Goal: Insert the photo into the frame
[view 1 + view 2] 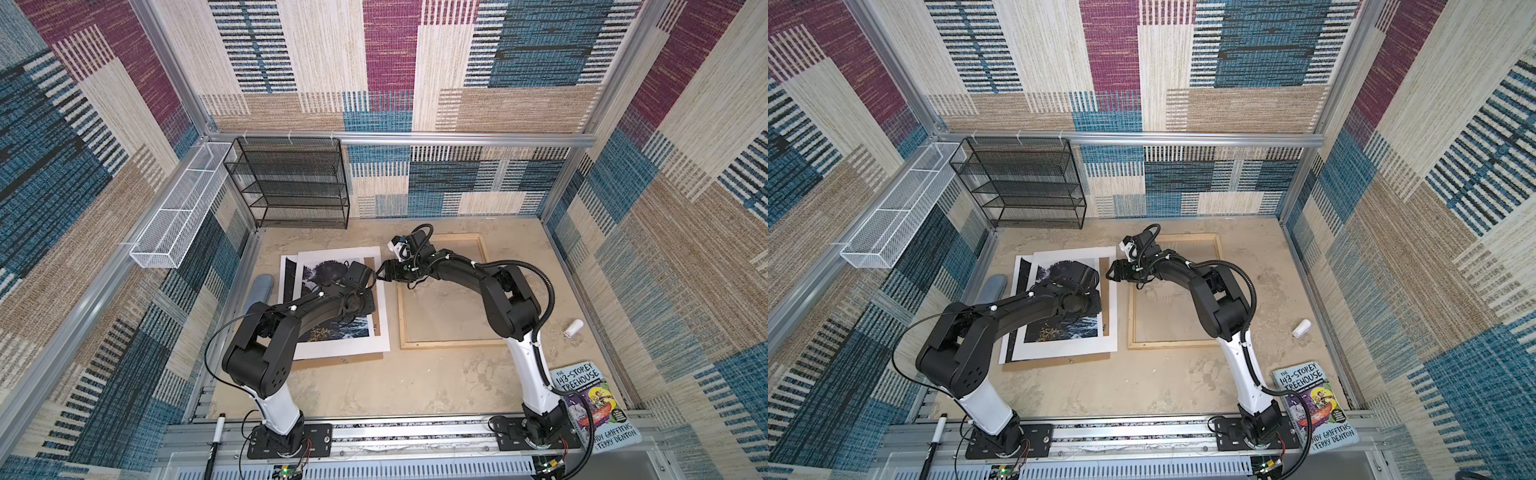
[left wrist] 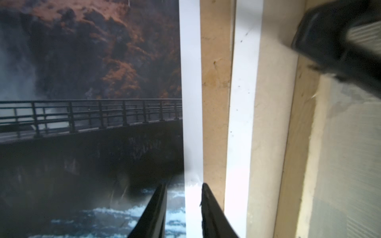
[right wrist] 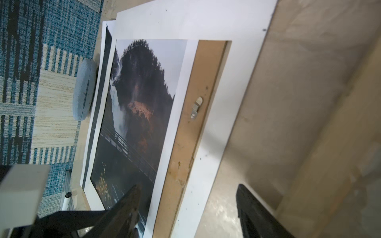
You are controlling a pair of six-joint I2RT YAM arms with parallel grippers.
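Carefully: left gripper [image 2: 184, 184], parted astride the white border of the dark waterfall paper photo [image 2: 82, 72], should pinch without creasing; right gripper [image 3: 188, 186] gapes empty.

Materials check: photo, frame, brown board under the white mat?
Photo: paper print, low sheen; thin sheet with white border. Frame: pale, seemingly unvarnished wood strips. Brown board: probably fibreboard or hardboard, matte, scuffed edge, metal tab attached.
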